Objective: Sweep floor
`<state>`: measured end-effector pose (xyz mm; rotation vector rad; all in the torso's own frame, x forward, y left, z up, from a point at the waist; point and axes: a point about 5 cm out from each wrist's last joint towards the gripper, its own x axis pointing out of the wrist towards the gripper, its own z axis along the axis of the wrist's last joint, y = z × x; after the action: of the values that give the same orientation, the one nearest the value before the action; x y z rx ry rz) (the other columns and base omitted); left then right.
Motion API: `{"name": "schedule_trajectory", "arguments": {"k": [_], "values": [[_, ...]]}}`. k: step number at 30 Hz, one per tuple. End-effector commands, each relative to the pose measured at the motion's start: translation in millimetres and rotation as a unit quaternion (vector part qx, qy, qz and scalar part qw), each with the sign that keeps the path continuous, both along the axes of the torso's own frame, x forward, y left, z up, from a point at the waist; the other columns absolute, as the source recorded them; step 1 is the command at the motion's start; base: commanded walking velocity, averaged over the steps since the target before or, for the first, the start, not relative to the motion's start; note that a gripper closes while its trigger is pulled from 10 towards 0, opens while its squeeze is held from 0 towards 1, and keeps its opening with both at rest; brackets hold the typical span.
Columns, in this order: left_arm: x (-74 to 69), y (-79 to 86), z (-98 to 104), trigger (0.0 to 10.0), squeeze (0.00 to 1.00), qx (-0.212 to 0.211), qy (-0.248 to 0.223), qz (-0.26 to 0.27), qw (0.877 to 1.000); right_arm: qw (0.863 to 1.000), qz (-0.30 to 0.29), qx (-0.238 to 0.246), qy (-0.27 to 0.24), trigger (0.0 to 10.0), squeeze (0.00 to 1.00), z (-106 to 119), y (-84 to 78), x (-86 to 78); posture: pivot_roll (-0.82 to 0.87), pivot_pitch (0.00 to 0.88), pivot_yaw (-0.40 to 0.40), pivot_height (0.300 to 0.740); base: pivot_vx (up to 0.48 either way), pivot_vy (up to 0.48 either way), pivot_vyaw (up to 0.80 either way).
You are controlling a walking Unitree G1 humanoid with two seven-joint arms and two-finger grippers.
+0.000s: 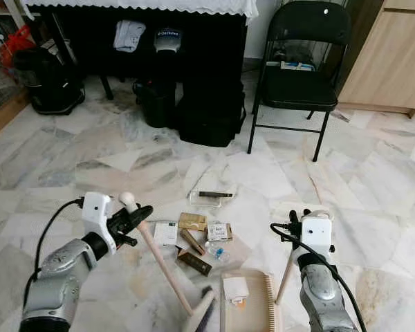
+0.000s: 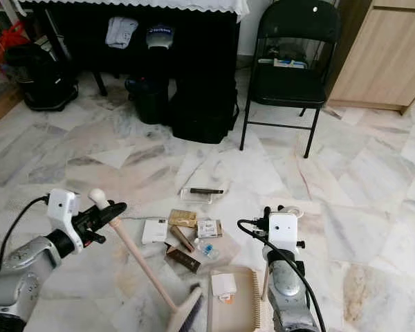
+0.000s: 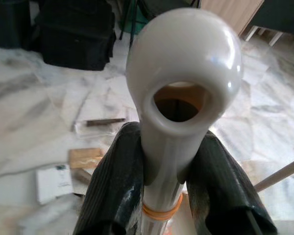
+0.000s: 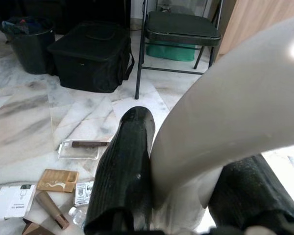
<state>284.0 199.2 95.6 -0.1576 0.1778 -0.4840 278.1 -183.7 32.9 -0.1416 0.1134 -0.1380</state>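
At the far left of the marble floor (image 1: 373, 180) a black bin (image 1: 50, 81) stands beside a dark piano under a white lace cover (image 1: 145, 7). Nearer the robot, the left gripper (image 1: 133, 216) has its jaws clamped on the top of the broom (image 1: 164, 266); in the left wrist view the two black fingers (image 3: 112, 186) press either side of the pale handle just below its rounded cap with the hanging hole. The wooden handle slants down and to the right to the brush head at the lower edge of the head views.

Just right of the handle lies a cluster of litter: a white card (image 1: 165, 233), a tan packet (image 1: 191, 221), a small printed box (image 1: 218, 231), a brown tube (image 1: 192, 241), a dark brown box (image 1: 194, 261) and a small clear plastic bottle. Beyond them rests a clear flat case with a dark strip (image 1: 211, 197). Further back sit a black bucket (image 1: 154, 102) and a black bag (image 1: 209, 111).

The dustpan (image 1: 252, 308) lies on the floor right of the brush head, holding a white scrap (image 1: 236, 288). Its handle rises to the right gripper (image 1: 306, 216), whose jaws are closed on the pale grip; the right wrist view shows fingers (image 4: 125, 166) touching it.

A black folding chair (image 1: 301, 69) stands behind, next to a wooden cabinet (image 1: 391, 55).
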Motion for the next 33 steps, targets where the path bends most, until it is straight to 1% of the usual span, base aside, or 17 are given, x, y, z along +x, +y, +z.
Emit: {"name": "schedule_trajectory", "arguments": {"k": [1,4,7,8,10,12,14,16,17,19,21,22,26,27,29,32,33], "values": [[-2.5,-10.2,-1,10.0,0.0,-0.03,0.008,-0.01,0.999,1.0,0.001,-0.002,0.011,10.0,0.0,-5,-0.1,-2.4,-0.04,0.114,0.0,0.74,0.0,0.0,0.0],[-1.2,-17.7,-1,10.0,0.0,-0.034,0.006,-0.011,0.999,1.0,0.0,-0.001,0.012,10.0,0.0,-5,0.2,-2.4,-0.04,0.114,0.001,0.74,0.0,0.0,0.0],[4.2,-25.1,1,9.8,0.0,-0.051,-0.004,0.005,0.999,1.0,0.0,-0.001,0.012,10.0,0.0,-5,0.3,-2.1,-0.04,0.115,0.001,0.74,0.0,0.0,0.0],[6.6,-34.2,4,9.6,0.0,-0.064,-0.009,-0.002,0.998,1.0,0.001,0.0,0.012,10.0,0.0,-5,1.1,-2.0,-0.04,0.115,0.003,0.74,0.0,0.0,0.0],[8.9,-46.9,9,9.4,0.0,-0.079,-0.016,-0.017,0.997,1.0,0.001,0.001,0.012,10.0,0.0,-5,1.9,-2.0,-0.04,0.115,0.003,0.74,0.0,0.0,0.0],[9.2,-52.2,11,9.3,0.0,-0.083,-0.018,-0.028,0.996,1.0,0.0,0.001,0.012,10.0,0.0,-5,2.1,-2.1,-0.04,0.114,0.003,0.74,0.0,0.0,0.0],[8.2,-57.0,18,9.5,0.0,-0.102,-0.018,-0.049,0.993,1.0,-0.001,0.002,0.011,10.0,0.0,-5,1.6,-2.3,-0.04,0.114,0.003,0.74,0.0,0.0,0.0],[7.7,-57.3,20,9.5,0.0,-0.105,-0.019,-0.056,0.993,1.0,-0.002,0.001,0.011,10.0,0.0,-5,1.3,-2.5,-0.04,0.114,0.003,0.74,0.0,0.0,0.0],[7.3,-54.0,24,9.6,0.0,-0.106,-0.022,-0.061,0.992,1.0,-0.003,0.001,0.011,10.0,0.0,-5,0.2,-2.8,-0.04,0.114,0.003,0.74,0.0,0.0,0.0],[7.7,-50.7,27,9.8,0.0,-0.101,-0.025,-0.061,0.993,1.0,-0.004,0.0,0.011,10.0,0.0,-5,-0.3,-2.7,-0.03,0.114,0.005,0.74,0.0,0.0,0.0],[9.1,-40.6,31,9.8,0.0,-0.083,-0.036,-0.05,0.995,1.0,-0.004,0.0,0.011,10.0,0.0,-5,0.0,-2.4,-0.03,0.114,0.005,0.74,0.0,0.0,0.0],[10.3,-31.8,35,9.8,0.0,-0.07,-0.045,-0.039,0.996,1.0,-0.004,0.001,0.011,10.0,0.0,-5,0.5,-2.0,-0.03,0.114,0.005,0.74,0.0,0.0,0.0],[12.2,-19.9,42,9.8,0.0,-0.054,-0.056,-0.027,0.997,1.0,-0.003,0.002,0.011,10.0,0.0,-5,1.3,-1.2,-0.03,0.109,0.004,0.74,0.0,0.0,0.0],[14.3,-12.2,49,9.7,0.0,-0.043,-0.07,-0.018,0.997,1.0,-0.002,0.002,0.011,10.0,0.0,-5,1.8,-0.7,-0.03,0.109,0.004,0.74,0.0,0.0,0.0],[16.5,-5.5,56,9.7,0.0,-0.033,-0.082,-0.009,0.996,1.0,-0.001,0.002,0.011,10.0,0.0,-5,1.9,0.0,-0.02,0.107,0.003,0.74,0.0,0.0,0.0],[18.4,3.5,59,9.7,0.0,-0.001,-0.09,-0.001,0.996,1.0,0.0,0.002,0.011,10.0,0.0,-5,2.5,0.3,-0.02,0.107,0.003,0.74,0.0,0.0,0.0],[18.4,4.9,59,9.7,0.0,0.003,-0.091,0.0,0.996,1.0,0.001,0.002,0.011,10.0,0.0,-5,2.7,0.3,-0.02,0.107,0.003,0.74,0.0,0.0,0.0]]}}
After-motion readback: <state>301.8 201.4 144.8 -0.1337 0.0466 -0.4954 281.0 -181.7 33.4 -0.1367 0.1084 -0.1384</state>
